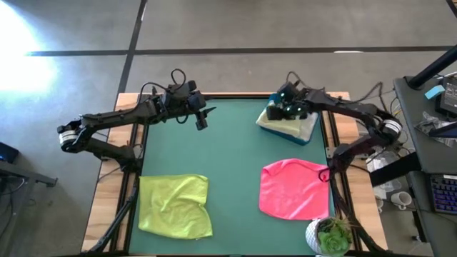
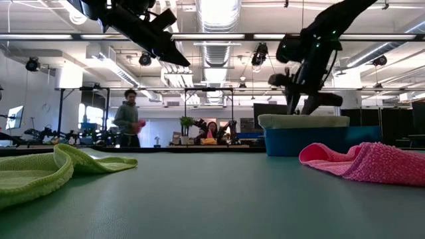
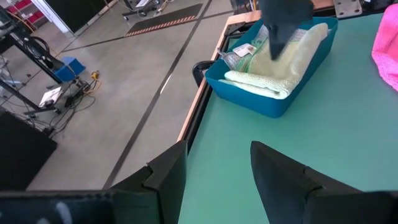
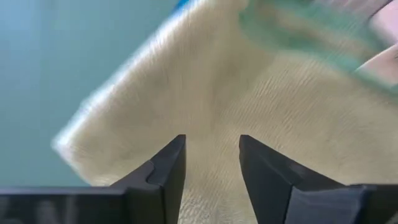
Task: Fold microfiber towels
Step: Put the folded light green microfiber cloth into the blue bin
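A folded pale green towel (image 3: 280,71) lies in the blue bin (image 3: 261,104) at the table's far right, also seen in the high view as towel (image 1: 280,123) and bin (image 1: 305,134). My right gripper (image 4: 211,140) stands open right over this towel (image 4: 249,81), pointing steeply down. My left gripper (image 1: 201,121) hangs open above the far middle of the green mat, with nothing between its fingers (image 3: 168,174). A yellow-green towel (image 1: 175,205) lies rumpled at the near left. A hot pink towel (image 1: 294,189) lies rumpled at the near right. My right gripper (image 2: 309,106) has its fingertips close above the pale green towel's top (image 2: 302,121) in the bin; I cannot tell whether they touch it. Nothing is pinched between the fingers.
A potted plant (image 1: 332,235) stands at the table's near right corner, close to the pink towel. The green mat (image 1: 235,164) shows bare between the two loose towels. Two people (image 2: 129,119) are in the room far behind the table.
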